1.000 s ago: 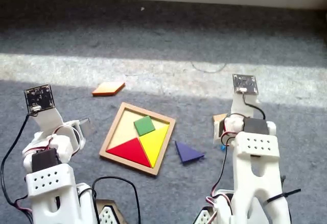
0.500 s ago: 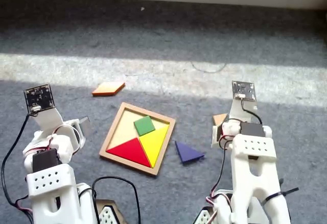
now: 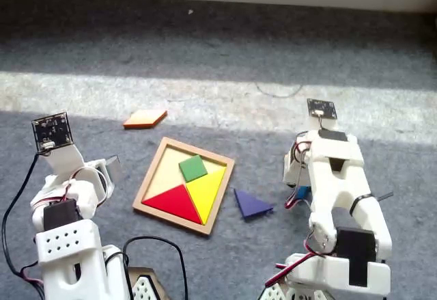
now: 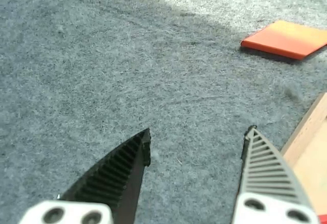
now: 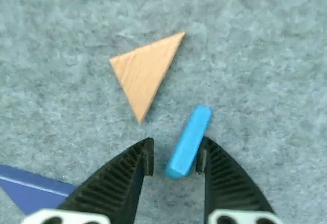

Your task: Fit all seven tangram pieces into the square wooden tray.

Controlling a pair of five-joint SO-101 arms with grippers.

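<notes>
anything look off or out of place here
The blue piece is up on its thin edge, askew between the fingers of the right gripper, while the tan triangle beside it lies flat on the carpet. Nothing else stands out.

On the grey carpet (image 3: 225, 54) lies the wooden tray (image 3: 149, 175), with an orange parallelogram (image 3: 145, 118) to its far left and a purple triangle (image 3: 251, 203) just right. Farther right are a tan triangle (image 5: 147, 71) and a blue piece (image 5: 188, 141).
</notes>
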